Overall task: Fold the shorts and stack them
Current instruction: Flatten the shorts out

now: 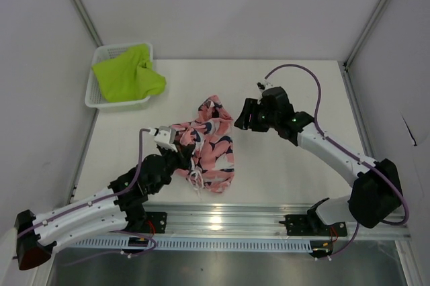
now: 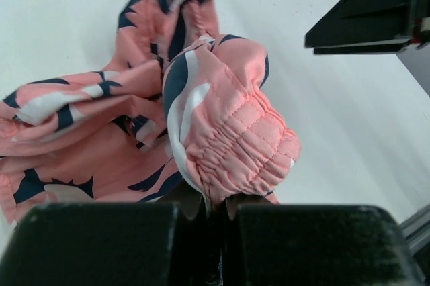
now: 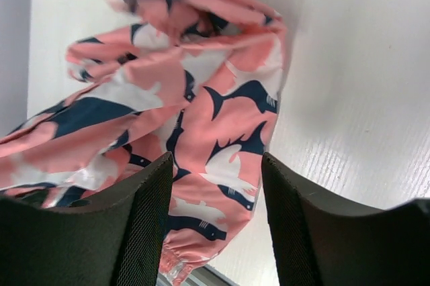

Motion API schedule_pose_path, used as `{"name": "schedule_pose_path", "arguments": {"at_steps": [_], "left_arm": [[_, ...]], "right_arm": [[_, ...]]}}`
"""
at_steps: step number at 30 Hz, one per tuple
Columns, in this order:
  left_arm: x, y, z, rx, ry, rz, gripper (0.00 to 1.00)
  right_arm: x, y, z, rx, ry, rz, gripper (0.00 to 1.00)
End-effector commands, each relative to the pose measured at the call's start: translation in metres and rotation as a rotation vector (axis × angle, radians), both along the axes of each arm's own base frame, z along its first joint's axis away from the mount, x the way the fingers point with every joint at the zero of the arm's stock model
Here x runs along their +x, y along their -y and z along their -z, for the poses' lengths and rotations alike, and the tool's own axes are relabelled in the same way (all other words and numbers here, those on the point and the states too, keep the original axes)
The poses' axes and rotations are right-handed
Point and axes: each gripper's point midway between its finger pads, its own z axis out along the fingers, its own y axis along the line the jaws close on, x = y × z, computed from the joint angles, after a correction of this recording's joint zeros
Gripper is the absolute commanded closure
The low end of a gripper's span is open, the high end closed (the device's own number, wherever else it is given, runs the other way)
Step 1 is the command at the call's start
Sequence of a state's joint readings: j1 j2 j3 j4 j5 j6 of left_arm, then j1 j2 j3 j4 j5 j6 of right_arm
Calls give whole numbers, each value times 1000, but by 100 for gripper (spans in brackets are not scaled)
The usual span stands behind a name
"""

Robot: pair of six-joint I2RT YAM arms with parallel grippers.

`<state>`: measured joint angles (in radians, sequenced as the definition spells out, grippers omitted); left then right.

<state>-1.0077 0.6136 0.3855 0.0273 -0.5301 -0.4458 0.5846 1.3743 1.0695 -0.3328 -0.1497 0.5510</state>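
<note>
Top view, coral-pink shorts (image 1: 209, 144): crumpled in a heap near the middle of the table (image 1: 289, 91), between the two arms, with a white cord seen at the near edge of the heap.
Top view, lime-green shorts (image 1: 126, 75): bunched inside the white mesh basket (image 1: 92, 100) at the far left corner of the table, well apart from the pink pair.
Top view, left pincer (image 1: 185, 156): set against the left side of the pink heap, where its fingers are hidden by cloth.
Top view, right pincer (image 1: 241, 115): held just beside the far right edge of the pink heap. Whether the cloth is touched cannot be told from here.

Left wrist view, left pincer: closed narrow on the coral-pink shorts. A gathered, elastic-stitched fold is pinched between the two black fingers.
Left wrist view, coral-pink shorts: a rounded bunch is raised above the fingers, and the rest is spread in loose folds on the table to the left.
Left wrist view, right pincer: a black part of it is seen at the upper right, apart from the raised bunch.

Right wrist view, right pincer: spread wide, with nothing gripped. The two dark fingers are seen well apart with a clear gap between them.
Right wrist view, coral-pink shorts: seen through that gap and beyond it, lying rumpled on the table, the navy and white print facing up.
</note>
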Motion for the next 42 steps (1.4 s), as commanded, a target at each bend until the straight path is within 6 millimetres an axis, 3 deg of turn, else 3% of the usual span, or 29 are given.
{"name": "schedule_pose_path", "arguments": {"at_steps": [1, 6, 11, 12, 13, 15, 16, 19, 22, 23, 25, 26, 37, 42], "left_arm": [[-4, 0, -5, 8, 28, 34, 100], [-8, 0, -15, 1, 51, 65, 100], [-14, -1, -11, 17, 46, 97, 100], [-15, -2, -8, 20, 41, 98, 100], [-16, -2, -7, 21, 39, 100, 100], [-17, -4, -5, 11, 38, 97, 100], [-17, -6, -3, 13, 33, 92, 100], [-18, -11, -3, -8, 36, 77, 100], [-22, -14, -3, -32, 47, 86, 100], [-24, -14, -6, -38, 57, 94, 100], [-27, -14, -2, -52, 72, 114, 100], [-28, -15, -1, -56, 75, 116, 100], [-31, -22, -2, -60, 89, 111, 100], [-33, -20, -1, -63, 81, 122, 100]], "right_arm": [[10, -10, 0, 40, 3, -10, 41], [29, -22, 14, 13, 19, -42, 30], [56, -38, 21, 10, 62, -111, 30], [60, -39, 13, 16, 79, -108, 30], [68, -39, 26, -3, 56, -102, 30], [88, -37, 25, 8, 50, -77, 30], [93, -38, 40, 13, 9, -80, 30], [116, -35, 56, 62, -55, -44, 30], [134, -36, 55, 165, -90, -35, 31], [141, -37, 64, 192, -112, -36, 32], [153, -38, 58, 260, -133, -31, 33], [159, -38, 67, 264, -153, -27, 33], [190, -59, 82, 323, -177, -80, 37], [202, -69, 90, 315, -189, -103, 48]]}}
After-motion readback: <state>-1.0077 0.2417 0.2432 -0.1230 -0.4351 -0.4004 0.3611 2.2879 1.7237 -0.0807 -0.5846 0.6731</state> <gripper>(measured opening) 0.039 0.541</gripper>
